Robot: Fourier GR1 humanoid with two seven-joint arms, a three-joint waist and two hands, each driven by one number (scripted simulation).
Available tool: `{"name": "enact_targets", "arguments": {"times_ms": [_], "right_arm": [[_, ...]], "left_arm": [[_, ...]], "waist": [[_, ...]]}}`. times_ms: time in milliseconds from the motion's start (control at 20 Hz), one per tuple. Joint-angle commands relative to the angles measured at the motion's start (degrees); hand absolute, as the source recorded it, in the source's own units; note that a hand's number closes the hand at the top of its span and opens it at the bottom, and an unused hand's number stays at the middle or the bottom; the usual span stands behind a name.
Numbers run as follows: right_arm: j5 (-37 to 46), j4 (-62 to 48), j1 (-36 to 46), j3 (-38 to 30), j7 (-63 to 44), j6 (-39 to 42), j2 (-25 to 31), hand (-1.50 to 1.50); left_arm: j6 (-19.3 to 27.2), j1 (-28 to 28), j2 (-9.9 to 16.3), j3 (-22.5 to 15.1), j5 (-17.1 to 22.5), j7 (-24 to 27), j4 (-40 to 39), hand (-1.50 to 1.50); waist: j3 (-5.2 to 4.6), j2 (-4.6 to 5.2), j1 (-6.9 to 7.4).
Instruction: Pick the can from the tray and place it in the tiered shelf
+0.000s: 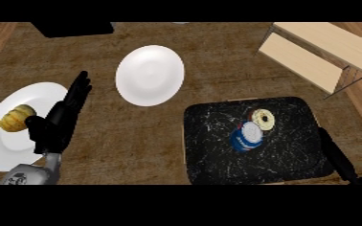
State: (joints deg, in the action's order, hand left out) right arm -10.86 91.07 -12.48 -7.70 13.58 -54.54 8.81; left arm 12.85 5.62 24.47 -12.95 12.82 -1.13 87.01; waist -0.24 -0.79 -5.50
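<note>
Reaching for the blue and white can [247, 138] looks risky, I think, because a pale yellow ring-shaped doughnut [264, 119] lies touching it on its far right side, so fingers that close around the can may push the doughnut or catch it together with the can. The can stands near the middle of the black speckled square tray [212, 163], and the light wooden tiered shelf [314, 52] is far to the right, well apart, so a carried can is unlikely to hit the shelf edge. The right hand [336, 158] shows only as dark fingers at the right rim of the tray; they look straight and hold nothing. The left hand [60, 117] rests open, fingers up, over a white round plate [32, 98] with a yellow fruit [16, 117].
</note>
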Motion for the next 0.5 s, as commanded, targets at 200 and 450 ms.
{"name": "enact_targets", "arguments": {"times_ms": [200,450], "right_arm": [[15.7,17.1,-18.2,19.8,-11.5,-6.5,0.6,-1.5],[25.5,26.3,-23.2,22.3,-29.7,-5.9,8.5,-1.5]], "left_arm": [[-0.5,4.6,-2.8,-2.7,-2.8,0.5,-2.5,0.0],[0.5,5.2,-5.2,-4.1,-4.3,0.9,-3.0,0.0]], "waist": [[-0.15,1.08,4.57],[-0.25,1.53,5.99]]}}
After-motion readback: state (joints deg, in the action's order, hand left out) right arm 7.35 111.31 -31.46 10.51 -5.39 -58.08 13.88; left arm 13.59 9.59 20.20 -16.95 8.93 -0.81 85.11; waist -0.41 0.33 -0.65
